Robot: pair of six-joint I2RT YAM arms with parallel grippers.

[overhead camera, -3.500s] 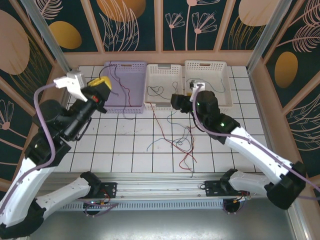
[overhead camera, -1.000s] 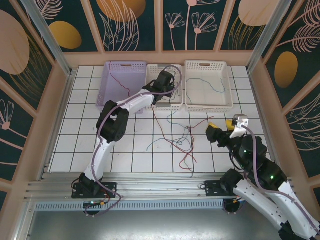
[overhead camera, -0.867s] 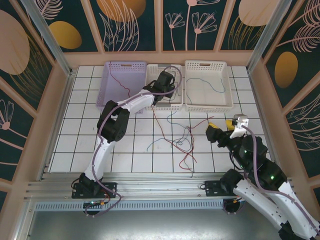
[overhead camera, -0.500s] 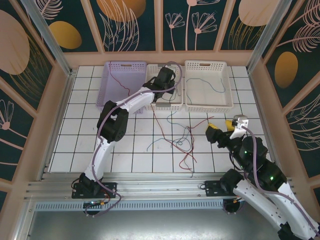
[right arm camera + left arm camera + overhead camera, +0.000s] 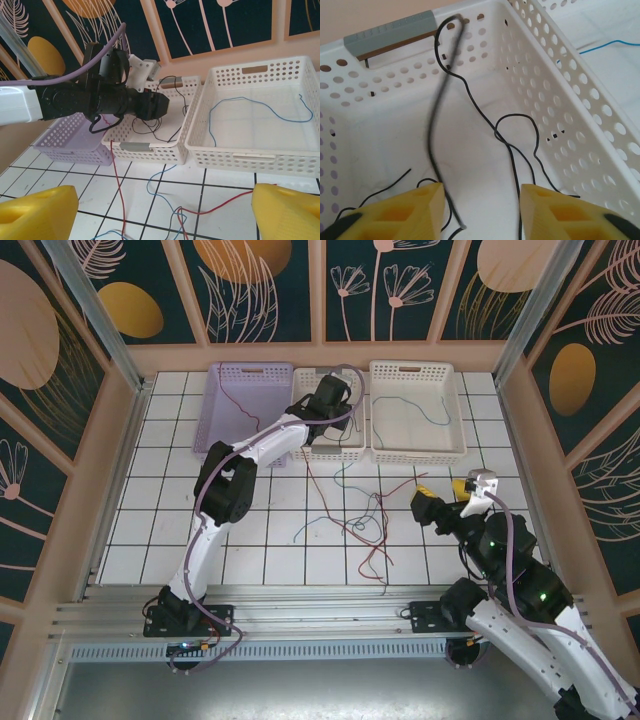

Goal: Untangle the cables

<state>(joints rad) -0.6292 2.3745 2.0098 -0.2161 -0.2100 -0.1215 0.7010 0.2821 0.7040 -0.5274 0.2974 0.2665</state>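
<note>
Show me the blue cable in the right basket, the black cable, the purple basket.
blue cable (image 5: 240,98): right wrist view, top of its arc.
black cable (image 5: 517,115): left wrist view, its loop.
purple basket (image 5: 250,368): top view, far rim.

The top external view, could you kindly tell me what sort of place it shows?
Most likely a purpose-built robot test cell: a white gridded tabletop boxed in by printed wall panels, two arms bolted to a metal rail at its near edge, and three baskets at the back.
</note>
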